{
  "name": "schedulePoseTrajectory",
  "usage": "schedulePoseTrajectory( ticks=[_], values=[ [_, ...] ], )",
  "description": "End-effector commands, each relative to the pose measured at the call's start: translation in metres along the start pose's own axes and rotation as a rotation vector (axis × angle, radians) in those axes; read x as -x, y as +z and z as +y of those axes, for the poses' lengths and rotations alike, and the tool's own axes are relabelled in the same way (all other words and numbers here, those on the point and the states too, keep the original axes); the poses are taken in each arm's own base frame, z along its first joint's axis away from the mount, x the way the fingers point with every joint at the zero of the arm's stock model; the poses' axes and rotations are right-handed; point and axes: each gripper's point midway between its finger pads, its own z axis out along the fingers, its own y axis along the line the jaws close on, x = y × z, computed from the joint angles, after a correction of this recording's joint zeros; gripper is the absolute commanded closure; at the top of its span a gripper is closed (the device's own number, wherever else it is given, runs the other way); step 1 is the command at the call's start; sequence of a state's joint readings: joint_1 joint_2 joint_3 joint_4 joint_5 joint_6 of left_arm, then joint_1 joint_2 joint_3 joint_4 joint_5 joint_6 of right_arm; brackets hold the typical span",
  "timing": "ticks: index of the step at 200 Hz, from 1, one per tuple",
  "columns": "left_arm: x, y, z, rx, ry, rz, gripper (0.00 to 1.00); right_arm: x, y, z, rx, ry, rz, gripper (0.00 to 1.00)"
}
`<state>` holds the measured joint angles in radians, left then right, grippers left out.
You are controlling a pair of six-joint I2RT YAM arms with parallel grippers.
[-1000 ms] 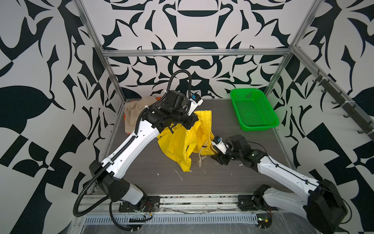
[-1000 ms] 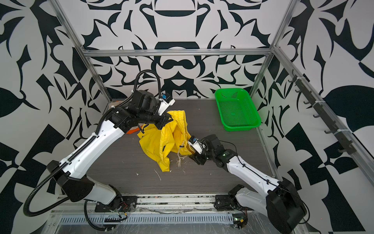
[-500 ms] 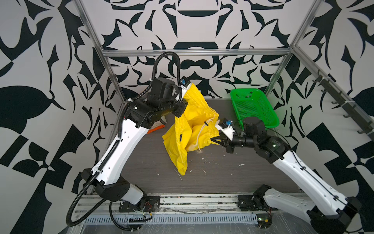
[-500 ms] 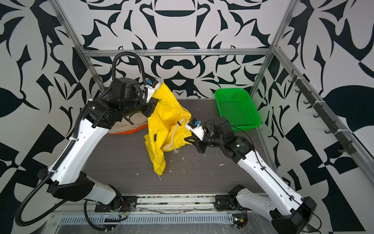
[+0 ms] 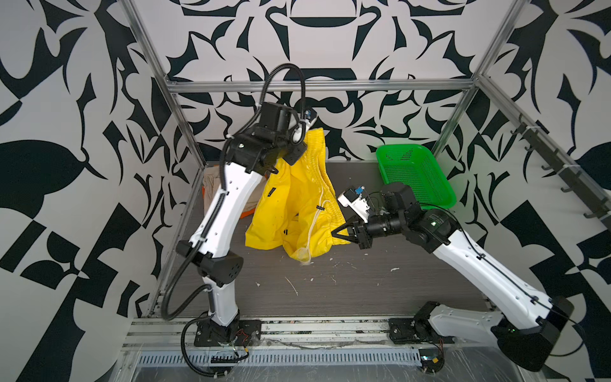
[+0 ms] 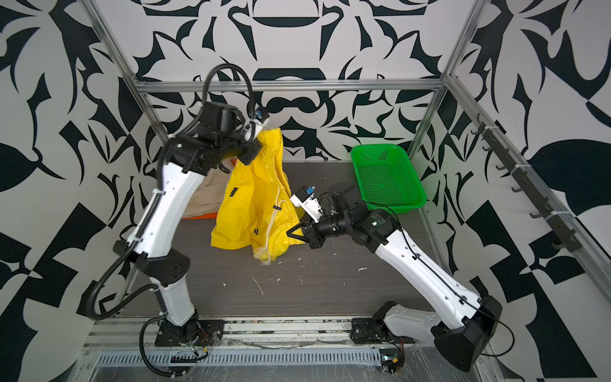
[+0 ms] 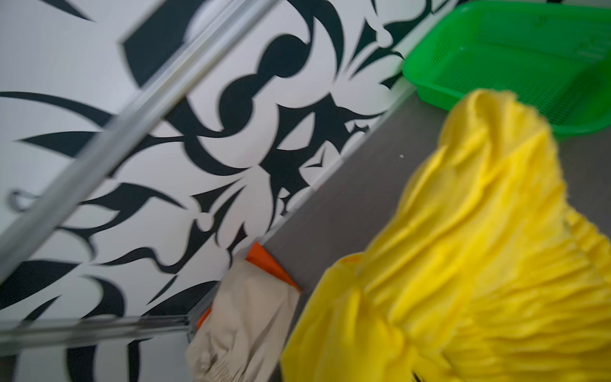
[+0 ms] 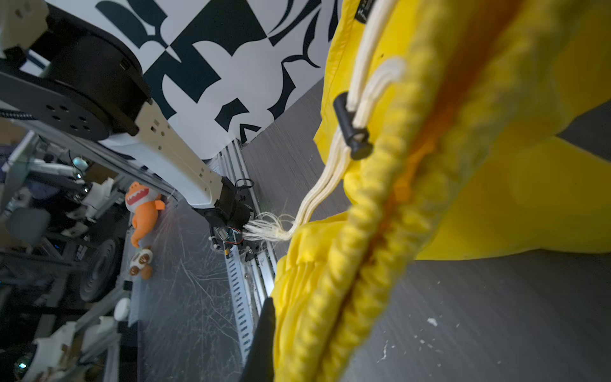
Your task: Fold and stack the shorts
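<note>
Black-and-white patterned walls [image 5: 363,39] are closing in a dark grey wood-grain tabletop [image 5: 363,291], and a bright green perforated plastic basket [image 5: 413,175] is sitting in its back corner. We are holding the bright yellow cloth shorts [image 5: 297,205] with the gathered elastic waist up off the table, just beside the basket on its inner side. Our left claw [image 5: 305,134] is pressing together on the upper end of the waistband, higher than the basket and across the yellow shorts from it. Our right claw [image 5: 339,231] is reaching in from the basket's side, in front of the basket and lower, and its black fingers are pinching the lower end of the same waistband. In the right wrist view one finger [image 8: 263,337] is lying against the ruffled yellow edge. The legs are drooping below both claws, and we cannot tell whether the hems are touching the tabletop. A white drawstring [image 5: 316,221] with a black toggle [image 5: 319,208] is dangling along the waistband. The beige cloth shorts [image 6: 205,195] are lying on top of the bright orange cloth shorts [image 6: 198,215] against the side wall, well apart from the basket, beyond the yellow shorts.
</note>
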<state>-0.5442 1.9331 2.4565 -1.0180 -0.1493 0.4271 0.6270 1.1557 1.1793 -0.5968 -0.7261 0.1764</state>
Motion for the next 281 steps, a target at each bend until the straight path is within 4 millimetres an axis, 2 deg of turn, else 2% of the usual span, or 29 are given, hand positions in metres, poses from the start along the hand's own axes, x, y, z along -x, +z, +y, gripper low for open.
schedulePoseTrajectory(
  ticks=[1,6,19,26,42,67,84,108,119,132,154,183,208,236,264,281],
  values=[
    [0.002,0.057,-0.034,-0.161,-0.026,-0.018,0.85,-0.003,-0.014,-0.009,0.004,0.185,-0.056,1.00],
    [0.002,0.069,-0.041,-0.179,-0.030,-0.021,0.80,-0.001,-0.018,-0.021,-0.033,0.228,-0.080,1.00],
    [0.000,0.094,-0.050,-0.192,-0.046,-0.011,0.51,0.000,-0.032,-0.050,-0.116,0.361,-0.141,1.00],
    [-0.003,0.104,-0.052,-0.196,-0.059,0.003,0.39,0.000,-0.039,-0.065,-0.149,0.439,-0.171,1.00],
    [-0.009,0.106,-0.055,-0.206,-0.096,0.031,0.27,0.003,-0.051,-0.087,-0.175,0.576,-0.219,1.00],
    [-0.026,0.084,-0.061,-0.218,-0.135,0.062,0.21,0.034,-0.060,-0.088,-0.144,0.600,-0.289,1.00],
    [-0.039,0.058,-0.067,-0.227,-0.171,0.051,0.20,0.069,-0.070,-0.082,-0.114,0.563,-0.364,1.00],
    [-0.045,0.019,-0.077,-0.255,-0.236,-0.048,0.18,0.123,-0.087,-0.069,-0.080,0.501,-0.462,1.00],
    [-0.049,0.003,-0.081,-0.265,-0.257,-0.083,0.17,0.146,-0.096,-0.062,-0.064,0.471,-0.493,1.00],
    [-0.063,-0.009,-0.085,-0.260,-0.260,-0.098,0.16,0.169,-0.104,-0.047,-0.025,0.417,-0.508,1.00],
    [-0.092,-0.017,-0.084,-0.236,-0.269,-0.092,0.16,0.192,-0.116,-0.024,0.014,0.332,-0.486,1.00],
    [-0.126,-0.019,-0.077,-0.244,-0.302,-0.061,0.16,0.200,-0.127,0.007,0.071,0.228,-0.414,1.00],
    [-0.138,-0.019,-0.072,-0.256,-0.325,-0.056,0.16,0.203,-0.123,0.015,0.119,0.221,-0.354,1.00],
    [-0.124,-0.028,-0.091,-0.371,-0.263,-0.153,0.16,0.201,-0.114,0.008,0.131,0.226,-0.315,1.00],
    [-0.102,-0.037,-0.106,-0.462,-0.141,-0.335,0.11,0.183,-0.104,-0.005,0.097,0.261,-0.269,1.00],
    [-0.097,-0.042,-0.118,-0.524,-0.038,-0.403,0.11,0.173,-0.101,-0.010,0.082,0.283,-0.250,1.00]
  ],
)
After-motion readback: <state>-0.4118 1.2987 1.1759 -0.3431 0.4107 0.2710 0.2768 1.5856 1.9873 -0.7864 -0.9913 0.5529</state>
